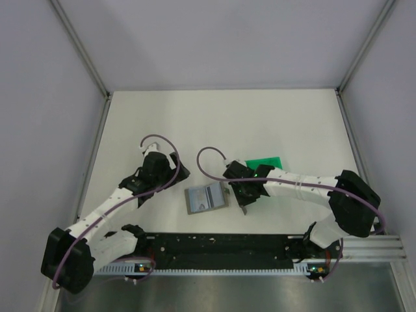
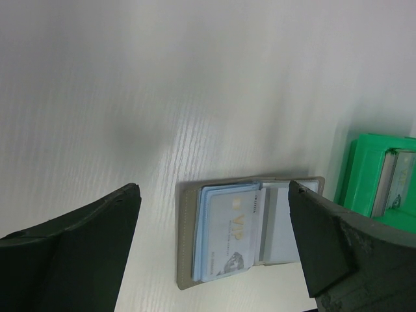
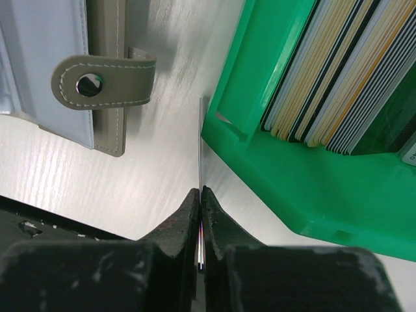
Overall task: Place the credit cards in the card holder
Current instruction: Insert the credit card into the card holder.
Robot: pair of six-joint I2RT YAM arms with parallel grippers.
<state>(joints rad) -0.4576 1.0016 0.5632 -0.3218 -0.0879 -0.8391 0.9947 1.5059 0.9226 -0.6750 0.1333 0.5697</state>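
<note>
White table [image 1: 260, 117] bears card holder [image 1: 207, 198] and green tray [image 1: 266, 162].

The pale blue credit card [image 2: 227, 231] lying in the open card holder [image 2: 279, 234] is showing "VIP" in gold letters; its smaller print is blurring beyond reading.

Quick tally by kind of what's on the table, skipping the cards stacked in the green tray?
Card holder: 1
Green tray: 1
Single card held in right pincer: 1
VIP card lying in the open holder: 1
Total: 4
</note>
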